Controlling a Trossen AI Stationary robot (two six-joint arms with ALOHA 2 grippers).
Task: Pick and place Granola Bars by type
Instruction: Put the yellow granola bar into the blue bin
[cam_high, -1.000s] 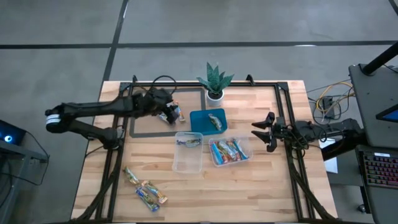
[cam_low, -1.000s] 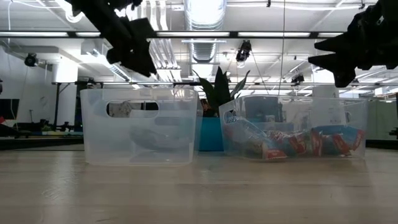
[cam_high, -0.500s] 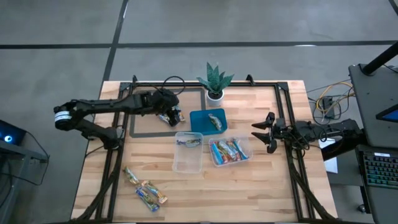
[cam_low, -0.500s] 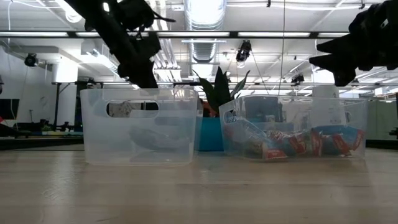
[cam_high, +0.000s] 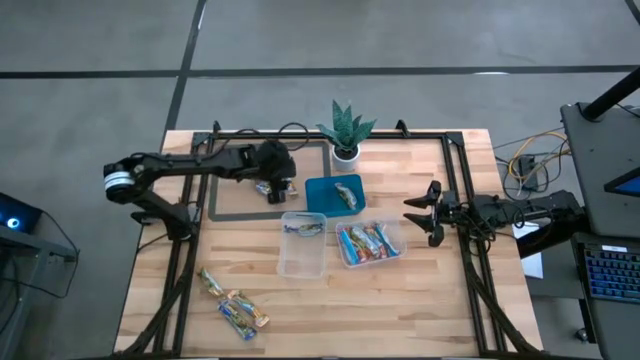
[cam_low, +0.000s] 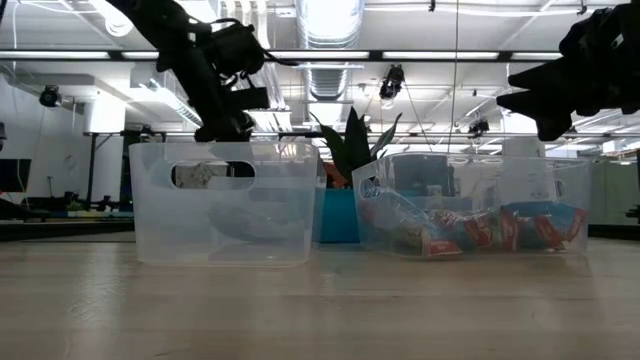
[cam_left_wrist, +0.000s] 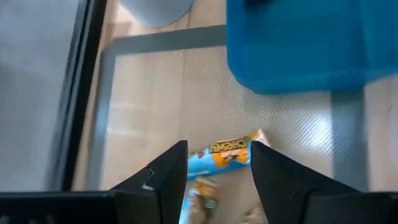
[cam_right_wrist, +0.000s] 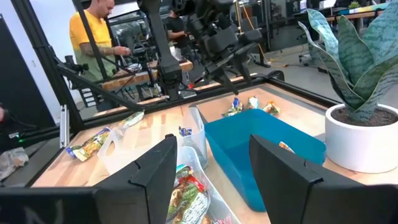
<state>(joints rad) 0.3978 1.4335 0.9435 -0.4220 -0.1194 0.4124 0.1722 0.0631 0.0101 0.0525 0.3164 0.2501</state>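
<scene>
Blue and orange foil is what I am lined up on: a granola bar (cam_left_wrist: 227, 151) lies flat on the pale mat directly beneath my left gripper (cam_high: 277, 186), showing in the gap between my two spread fingers with nothing pinched yet. Its long axis runs roughly from one finger toward the other, slightly tilted, so I judge that a straight descent would put one finger at each end. A second wrapped bar (cam_left_wrist: 200, 191) lies just beside it, closer to my wrist, and could get nudged if I come down off-centre.

From above, this small cluster sits at the back of the table (cam_high: 430, 300), inside the dark-framed mat and just to the left of the teal tray (cam_high: 322, 188). My left arm is plainly the nearer one. My right gripper (cam_high: 430, 222) waits well apart at the right edge, spread and holding nothing, pointing toward the bins.

More granola bars (cam_high: 232, 303) lie in a loose group near the front left corner of the table. The right clear tub (cam_high: 370, 243) already holds several colourful bars, the left clear tub (cam_high: 303, 245) holds one or two, and the teal tray holds one.

A potted plant (cam_high: 345, 130) stands just behind the tray, near my wrist's path. Beyond the table is an open workshop with ceiling lights, and a person in a yellow shirt (cam_right_wrist: 102, 43) stands at a bench well back.
</scene>
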